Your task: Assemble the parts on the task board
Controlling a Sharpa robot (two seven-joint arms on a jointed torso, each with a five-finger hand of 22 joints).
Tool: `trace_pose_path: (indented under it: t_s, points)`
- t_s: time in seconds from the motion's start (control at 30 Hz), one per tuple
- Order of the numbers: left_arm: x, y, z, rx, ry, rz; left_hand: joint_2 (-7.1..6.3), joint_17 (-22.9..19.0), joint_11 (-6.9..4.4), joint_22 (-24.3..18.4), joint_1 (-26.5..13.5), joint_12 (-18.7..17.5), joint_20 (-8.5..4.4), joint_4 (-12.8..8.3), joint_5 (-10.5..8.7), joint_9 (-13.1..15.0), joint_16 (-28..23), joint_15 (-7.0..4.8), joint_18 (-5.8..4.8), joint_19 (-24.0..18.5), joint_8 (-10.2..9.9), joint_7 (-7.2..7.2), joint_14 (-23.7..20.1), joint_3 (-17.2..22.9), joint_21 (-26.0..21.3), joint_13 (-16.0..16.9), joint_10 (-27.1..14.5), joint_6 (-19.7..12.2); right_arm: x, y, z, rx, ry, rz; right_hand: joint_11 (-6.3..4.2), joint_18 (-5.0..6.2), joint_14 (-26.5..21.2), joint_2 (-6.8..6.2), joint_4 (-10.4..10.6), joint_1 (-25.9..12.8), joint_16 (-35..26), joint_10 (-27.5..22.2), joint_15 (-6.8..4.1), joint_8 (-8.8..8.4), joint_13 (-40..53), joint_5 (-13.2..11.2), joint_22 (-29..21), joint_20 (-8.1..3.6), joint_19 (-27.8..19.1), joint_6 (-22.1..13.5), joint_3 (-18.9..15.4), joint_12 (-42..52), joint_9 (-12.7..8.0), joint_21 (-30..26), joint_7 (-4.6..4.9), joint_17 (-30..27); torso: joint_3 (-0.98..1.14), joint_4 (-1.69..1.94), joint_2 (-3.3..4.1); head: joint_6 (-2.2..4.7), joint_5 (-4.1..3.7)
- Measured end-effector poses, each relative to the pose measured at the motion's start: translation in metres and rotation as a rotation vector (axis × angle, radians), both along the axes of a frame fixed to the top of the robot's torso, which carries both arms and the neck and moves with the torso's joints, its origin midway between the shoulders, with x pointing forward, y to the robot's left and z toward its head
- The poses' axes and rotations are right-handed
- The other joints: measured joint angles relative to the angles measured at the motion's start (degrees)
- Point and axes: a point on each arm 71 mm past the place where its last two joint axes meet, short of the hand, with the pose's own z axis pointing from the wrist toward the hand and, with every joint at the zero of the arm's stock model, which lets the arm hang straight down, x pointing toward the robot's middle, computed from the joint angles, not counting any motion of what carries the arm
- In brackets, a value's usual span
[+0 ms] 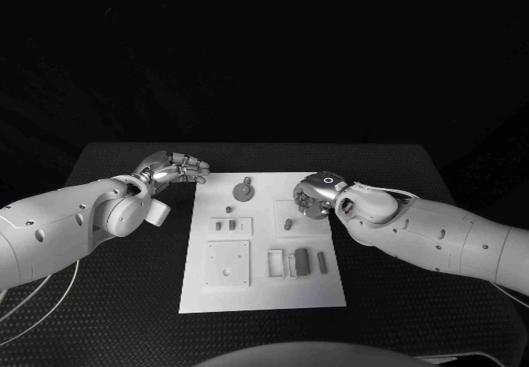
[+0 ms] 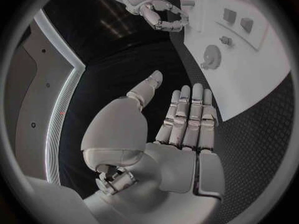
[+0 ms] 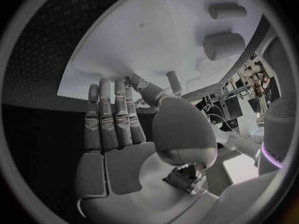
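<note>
Looking down from the head camera, I see the flat white rectangular task board [image 1: 261,290] lying in the middle of the black textured surface [image 1: 110,306], with both arms reaching in beside its far end.

My left hand [image 1: 174,169] hovers just off the board's far left corner, over the bare surface. In the left wrist view its fingers [image 2: 190,115] lie straight and side by side with the thumb set apart, and nothing rests in the palm. It touches no part.

My right hand [image 1: 316,194] sits over the board's right edge, near its far end. In the right wrist view its fingers [image 3: 112,115] also extend straight and close together, the palm bare. In the left wrist view the same hand looks loosely curled, yet I see nothing pinched in it.

Small grey parts lie on the board: a round disc-shaped piece [image 1: 244,189] near the far end, a short grey peg [image 1: 289,224] just beside my right hand, and a dark cylinder lying on its side among the slotted pieces nearer me.
</note>
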Motion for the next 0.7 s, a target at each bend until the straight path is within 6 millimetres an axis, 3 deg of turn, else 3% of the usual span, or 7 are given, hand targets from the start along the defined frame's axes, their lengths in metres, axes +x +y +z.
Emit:
trace_pose_path:
  t_s: [0.7]
  points:
    - [0.0004,0.0009,-0.0002,0.001,0.001,0.002,0.0,0.1,0.0,-0.21,0.0,0.0,0.0,0.0,0.0,0.0,-0.23,0.0,0.0,0.0,0.0,0.0,0.0,0.0,0.0,-0.05,0.0,0.0,-0.0058,-0.0029,0.0016,0.014,0.0,-0.01,-0.4,0.0,0.99,0.0,0.16,0.0,0.0,0.61,-0.21,0.49,0.39,0.0,-0.01,-0.49,0.9,0.92,0.16,0.06,0.07,0.44,-0.49,0.64,0.01,-0.01,0.01,0.26,0.28]
